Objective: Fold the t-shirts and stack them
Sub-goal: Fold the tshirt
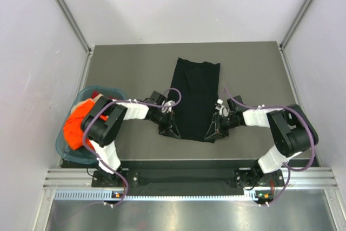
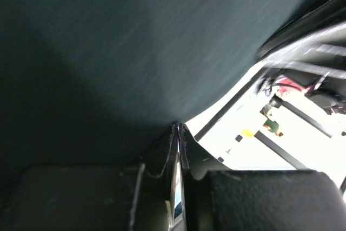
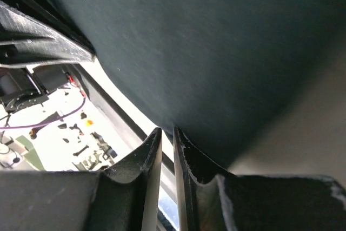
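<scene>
The black t-shirt (image 1: 195,93) lies as a long narrow strip in the middle of the table, running from the far side to the near edge. My left gripper (image 1: 172,131) is at its near left corner and my right gripper (image 1: 212,132) is at its near right corner. In the left wrist view the jaws (image 2: 178,128) are pressed together with the black cloth (image 2: 135,41) at their tips. In the right wrist view the jaws (image 3: 167,131) stand a thin slit apart, pinching the cloth's edge (image 3: 227,41). The orange t-shirt (image 1: 78,120) lies bunched in the basket.
The teal plastic basket (image 1: 102,89) stands at the table's left edge beside the left arm. The near table edge runs just below both grippers. White walls and metal posts enclose the table.
</scene>
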Robot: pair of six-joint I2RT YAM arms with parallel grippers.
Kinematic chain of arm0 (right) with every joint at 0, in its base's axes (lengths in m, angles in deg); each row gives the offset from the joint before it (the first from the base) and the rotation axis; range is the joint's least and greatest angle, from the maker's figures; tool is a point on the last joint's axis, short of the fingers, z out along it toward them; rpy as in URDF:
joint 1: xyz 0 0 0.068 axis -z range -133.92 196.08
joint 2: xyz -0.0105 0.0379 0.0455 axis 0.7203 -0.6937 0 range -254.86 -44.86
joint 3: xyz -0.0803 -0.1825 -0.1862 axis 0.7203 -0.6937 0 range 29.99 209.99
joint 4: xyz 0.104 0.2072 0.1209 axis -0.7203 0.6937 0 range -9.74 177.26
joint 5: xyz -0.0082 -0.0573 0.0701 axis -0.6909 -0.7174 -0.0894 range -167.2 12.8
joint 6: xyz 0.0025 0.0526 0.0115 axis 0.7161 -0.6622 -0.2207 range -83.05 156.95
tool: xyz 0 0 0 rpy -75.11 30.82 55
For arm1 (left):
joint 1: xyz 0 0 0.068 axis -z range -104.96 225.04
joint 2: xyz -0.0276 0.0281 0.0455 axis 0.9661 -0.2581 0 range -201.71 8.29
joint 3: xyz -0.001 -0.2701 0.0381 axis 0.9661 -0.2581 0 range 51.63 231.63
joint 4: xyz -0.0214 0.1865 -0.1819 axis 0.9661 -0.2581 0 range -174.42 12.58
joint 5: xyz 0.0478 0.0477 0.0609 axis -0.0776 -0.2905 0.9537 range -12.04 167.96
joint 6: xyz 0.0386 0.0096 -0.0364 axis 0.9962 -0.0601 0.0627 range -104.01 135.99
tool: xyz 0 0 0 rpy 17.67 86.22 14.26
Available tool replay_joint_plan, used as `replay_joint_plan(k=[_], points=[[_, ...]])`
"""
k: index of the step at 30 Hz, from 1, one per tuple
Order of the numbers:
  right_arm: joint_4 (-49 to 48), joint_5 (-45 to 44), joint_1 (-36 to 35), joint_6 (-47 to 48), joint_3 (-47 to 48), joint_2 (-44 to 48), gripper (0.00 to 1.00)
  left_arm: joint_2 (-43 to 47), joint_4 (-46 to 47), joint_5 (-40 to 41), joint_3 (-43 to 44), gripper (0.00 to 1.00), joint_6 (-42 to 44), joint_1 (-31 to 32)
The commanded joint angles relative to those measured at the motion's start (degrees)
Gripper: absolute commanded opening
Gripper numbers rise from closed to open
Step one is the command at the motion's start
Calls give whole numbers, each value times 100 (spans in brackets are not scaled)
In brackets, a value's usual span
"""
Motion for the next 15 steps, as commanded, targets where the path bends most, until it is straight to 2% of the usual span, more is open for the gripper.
replay_joint_plan(k=[1, 4, 8, 11, 15], points=[[501, -429, 459, 678, -319, 248, 16, 445, -773, 732, -455, 9, 630, -311], [810, -649, 837, 907, -442, 468, 17, 893, -1529, 1189, -474, 9, 1113, -566], [1459, -808, 935, 1083, -119, 898, 17, 1569, -2207, 1217, 200, 12, 1518, -593], [1636, -765, 935, 1057, 460, 1171, 19, 1720, -2262, 1191, 920, 14, 1607, -593], [1218, -536, 935, 637, 1305, 866, 22, 1170, -1702, 1042, 1775, 15, 1248, -654]])
